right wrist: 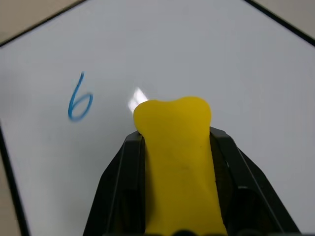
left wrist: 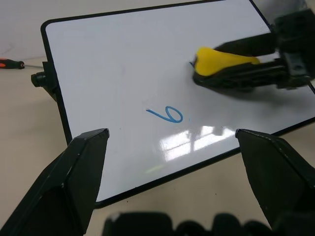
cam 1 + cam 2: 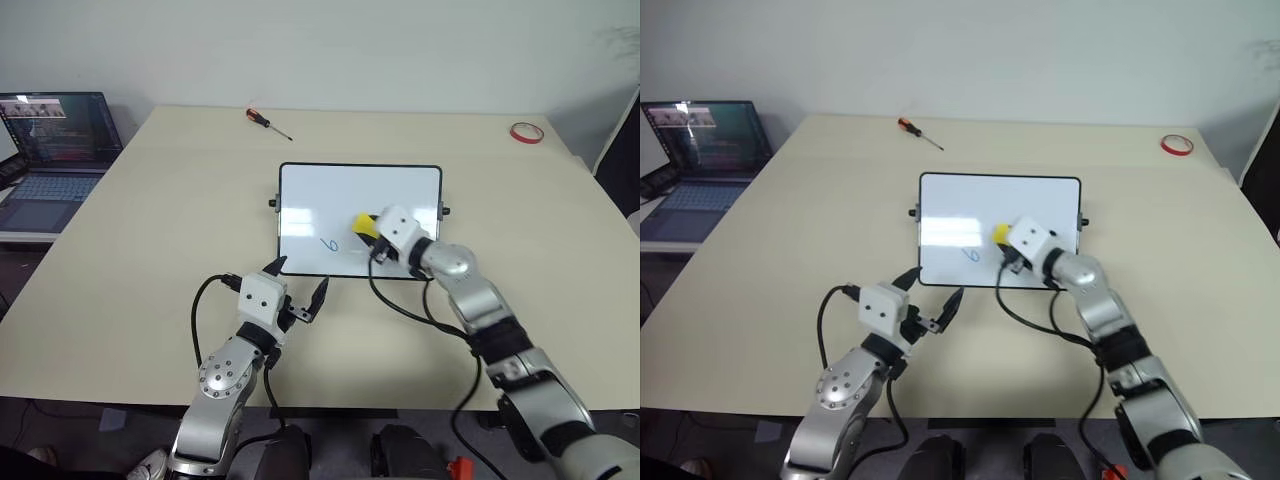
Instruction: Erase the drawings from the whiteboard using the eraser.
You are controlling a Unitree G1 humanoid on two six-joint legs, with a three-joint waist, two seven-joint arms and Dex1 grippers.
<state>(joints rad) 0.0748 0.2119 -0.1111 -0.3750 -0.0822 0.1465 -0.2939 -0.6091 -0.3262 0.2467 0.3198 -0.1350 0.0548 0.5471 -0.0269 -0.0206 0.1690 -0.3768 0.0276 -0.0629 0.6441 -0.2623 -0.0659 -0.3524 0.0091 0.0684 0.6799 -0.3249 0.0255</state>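
Note:
The whiteboard (image 3: 330,200) stands tilted mid-table, black-framed. One small blue 6 (image 3: 329,243) sits on its near half. My right gripper (image 3: 372,232) is shut on the yellow eraser (image 3: 364,223), which rests over the board's near right part, just right of the 6. The eraser (image 1: 177,162) is clamped between both fingers. My left gripper (image 3: 297,287) stands open at the board's near edge, holding nothing.
An orange-handled screwdriver (image 3: 266,121) lies at the far side of the table. A red tape ring (image 3: 526,132) sits at the far right corner. An open laptop (image 3: 50,150) stands on a stand off the table's left edge.

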